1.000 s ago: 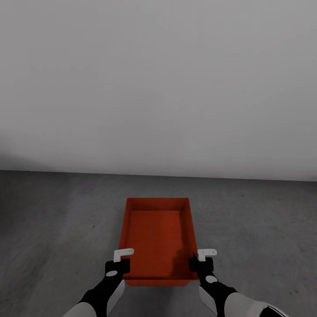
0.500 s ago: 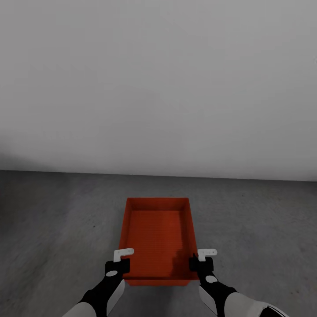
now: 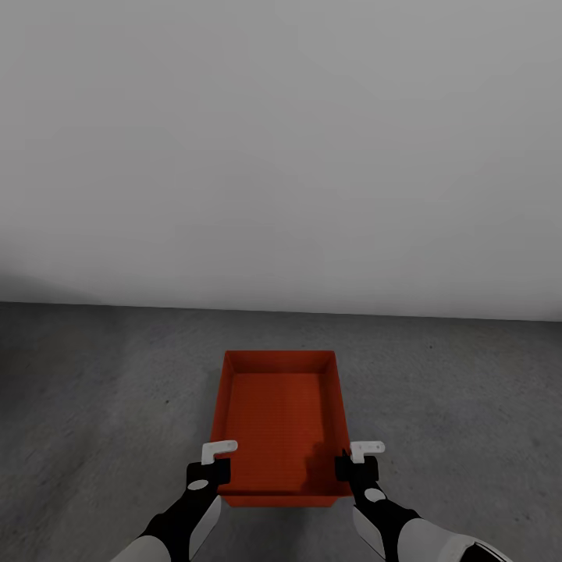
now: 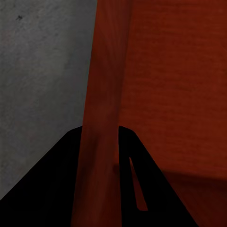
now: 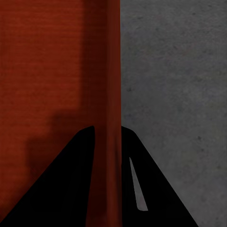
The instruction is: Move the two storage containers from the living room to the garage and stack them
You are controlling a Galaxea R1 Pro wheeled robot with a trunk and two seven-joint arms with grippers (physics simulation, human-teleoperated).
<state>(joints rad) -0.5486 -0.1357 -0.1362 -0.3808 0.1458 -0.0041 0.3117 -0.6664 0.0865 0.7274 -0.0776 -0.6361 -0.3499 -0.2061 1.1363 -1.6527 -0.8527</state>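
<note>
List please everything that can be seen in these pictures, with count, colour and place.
container: one, orange-red, lidless and empty, in the middle between both grippers
floor: one, dark grey, speckled, under and around the container
wall: one, plain pale grey, behind the floor
left gripper: one, black with white parts, a finger on each side of the container's left wall
right gripper: one, black with white parts, a finger on each side of the container's right wall
</note>
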